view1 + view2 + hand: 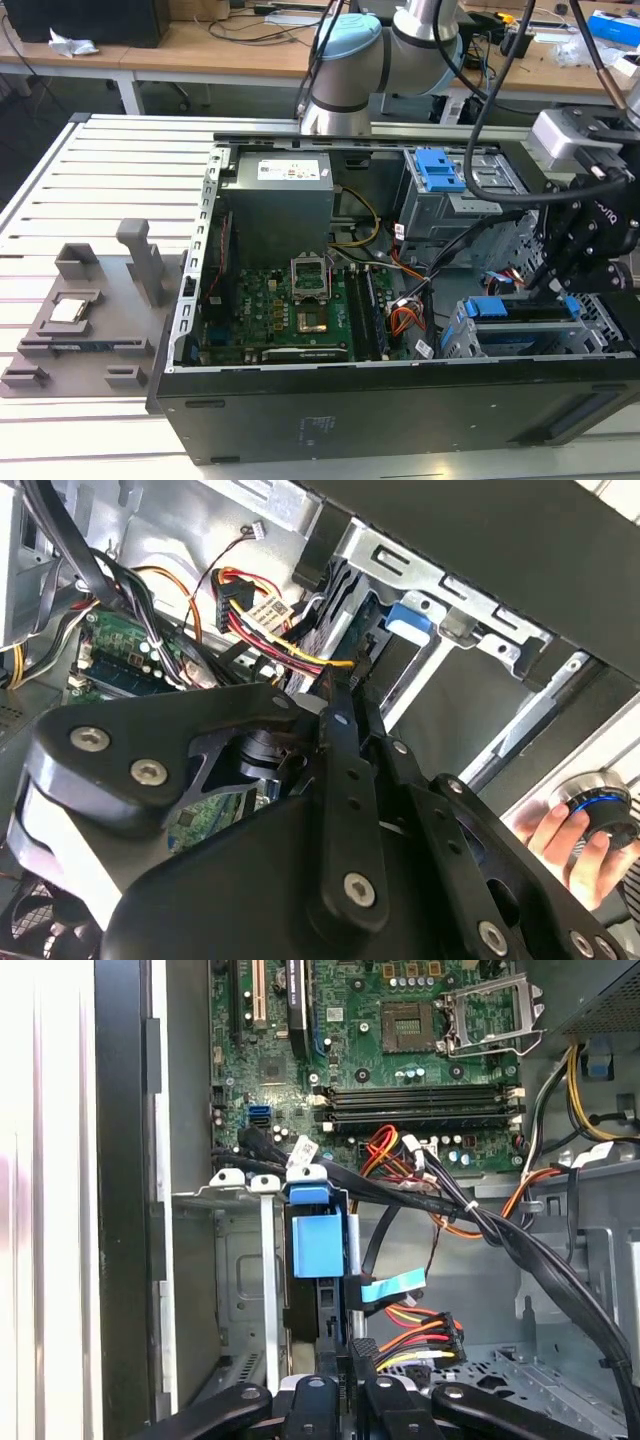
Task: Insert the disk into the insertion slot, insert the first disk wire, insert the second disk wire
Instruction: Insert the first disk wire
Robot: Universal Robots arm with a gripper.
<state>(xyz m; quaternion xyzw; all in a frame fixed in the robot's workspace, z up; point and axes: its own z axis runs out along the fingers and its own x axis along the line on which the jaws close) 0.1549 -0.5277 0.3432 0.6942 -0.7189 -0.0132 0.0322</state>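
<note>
Disk step in hand, by my reading; your jaws pinch disk (pixel 318 1245) edge-on by near end; disk sits low in slot (pixel 462 338), 4 o'clock of case (pixel 400 420) in exterior view; next calls for square, gentle push; power plug (pixel 425 1338), blue cable (pixel 392 1288) lie loose.

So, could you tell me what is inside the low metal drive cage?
The disk, edge-on in its blue frame; the cage walls hide its label.

The bright blue carrier frame (pixel 316 1245) is smooth, shiny plastic. The low grey drive cage (pixel 458 340) is dull bare metal. The pale ribbed table (pixel 60 190) is smooth metal.
</note>
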